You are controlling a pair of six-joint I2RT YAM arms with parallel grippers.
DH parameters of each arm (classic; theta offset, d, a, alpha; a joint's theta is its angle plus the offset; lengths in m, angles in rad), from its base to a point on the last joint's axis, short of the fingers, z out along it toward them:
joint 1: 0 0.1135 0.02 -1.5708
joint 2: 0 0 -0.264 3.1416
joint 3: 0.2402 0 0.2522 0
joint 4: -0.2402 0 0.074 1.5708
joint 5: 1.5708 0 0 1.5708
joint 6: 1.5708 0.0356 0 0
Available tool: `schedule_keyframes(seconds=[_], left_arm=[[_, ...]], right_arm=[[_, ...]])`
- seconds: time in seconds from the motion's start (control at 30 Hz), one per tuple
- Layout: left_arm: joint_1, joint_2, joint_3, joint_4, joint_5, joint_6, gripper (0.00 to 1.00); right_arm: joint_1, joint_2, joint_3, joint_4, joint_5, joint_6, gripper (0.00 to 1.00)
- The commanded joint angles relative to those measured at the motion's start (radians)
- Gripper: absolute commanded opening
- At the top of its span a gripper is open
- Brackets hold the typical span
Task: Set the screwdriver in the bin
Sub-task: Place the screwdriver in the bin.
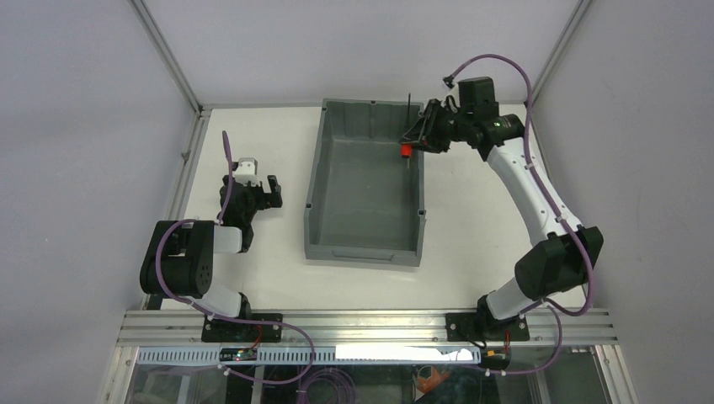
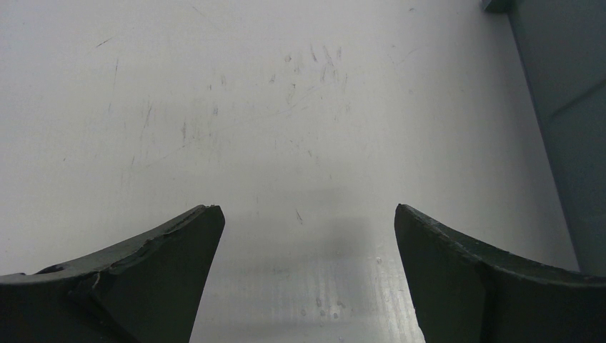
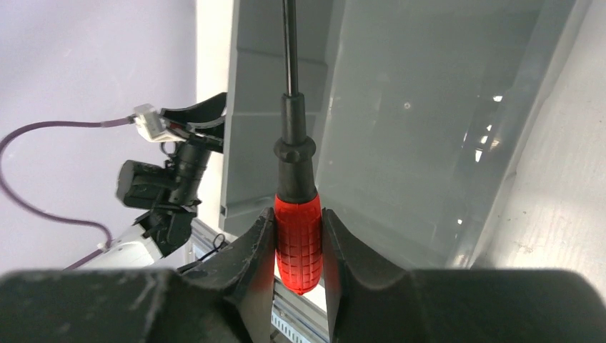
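The dark grey bin [image 1: 362, 198] stands in the middle of the table. My right gripper [image 1: 418, 139] is shut on the red handle of the screwdriver [image 1: 405, 151] and holds it over the bin's far right wall, just inside the rim. In the right wrist view the gripper [image 3: 298, 218] clamps the screwdriver [image 3: 297, 243] by its handle, the black shaft pointing away over the bin's inside [image 3: 414, 143]. My left gripper [image 1: 271, 192] is open and empty above the table left of the bin. In its wrist view the left gripper [image 2: 307, 214] frames bare tabletop, with the bin's wall [image 2: 572, 143] at the right.
The white tabletop [image 1: 253, 143] is fenced by aluminium frame posts [image 1: 168, 59] and pale walls. A metal rail [image 1: 362, 324] runs along the near edge by the arm bases. The left arm [image 3: 171, 179] shows in the right wrist view beyond the bin.
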Motion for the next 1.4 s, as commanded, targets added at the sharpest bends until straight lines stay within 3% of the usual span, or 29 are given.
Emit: schedule_keyframes(seconds=[0.0,0.23,0.67,1.37], left_arm=[[-0.010,-0.031,-0.004,0.033,0.022,-0.009,0.99],[-0.010,-0.030,-0.004,0.033,0.021,-0.009,0.99],[-0.010,-0.029,-0.004,0.035,0.021,-0.009,0.99],[-0.010,-0.029,-0.004,0.035,0.021,-0.009,0.99]], right_arm=[[0.101,0.076,0.122,-0.109,0.218,0.021,0.00],[0.241,0.228,0.243,-0.208,0.406,0.044,0.00],[0.367,0.539,0.410,-0.350,0.638,0.142,0.00],[0.378,0.722,0.391,-0.263,0.599,0.148,0.00]])
